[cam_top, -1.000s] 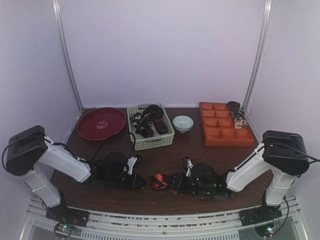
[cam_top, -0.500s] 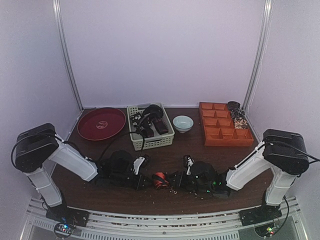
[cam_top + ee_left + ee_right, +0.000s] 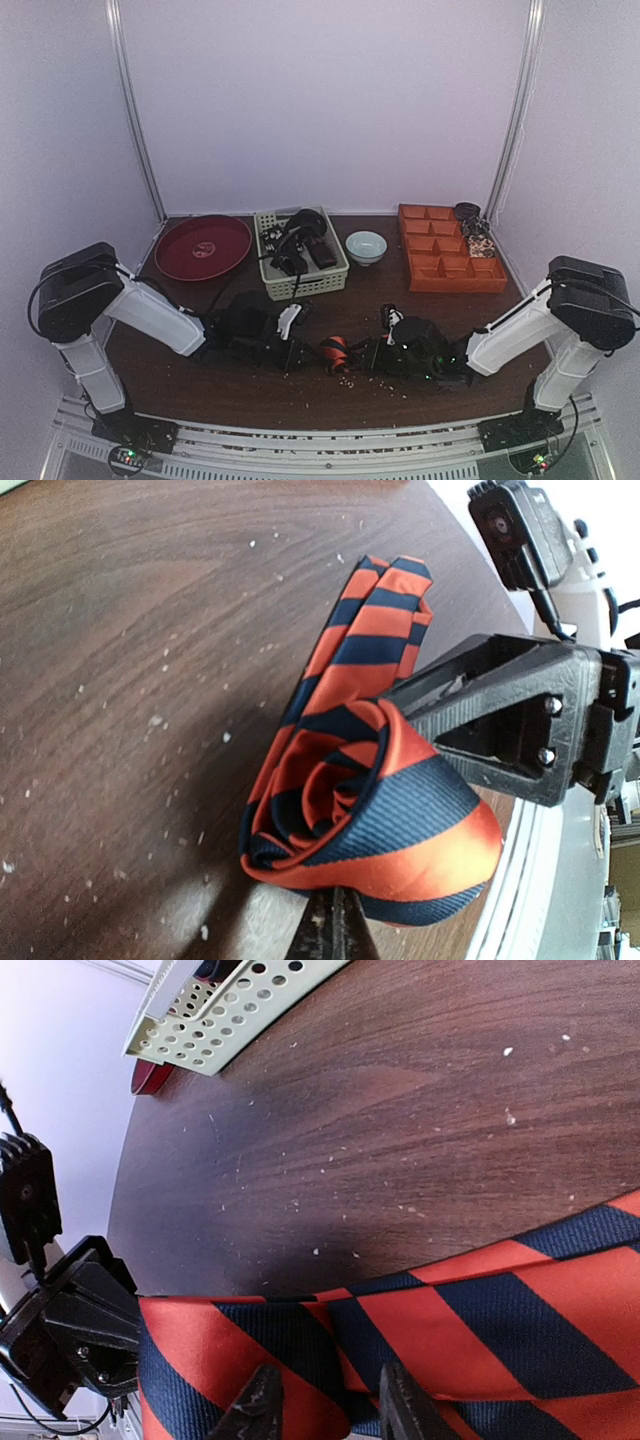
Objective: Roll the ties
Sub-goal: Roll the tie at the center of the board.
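Tie roll in right tool, left tool just beside

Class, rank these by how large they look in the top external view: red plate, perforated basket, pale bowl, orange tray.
1. orange tray and basket: too alike to rank
2. red plate
3. bowl

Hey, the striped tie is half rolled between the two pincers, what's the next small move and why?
Probably roll the striped tie one more wrap onto its loose tail. It is coiled only partway, and the tail lies flat on the table. The right pincer grips the coil, and the shut left pincer sits at its edge to steady it.
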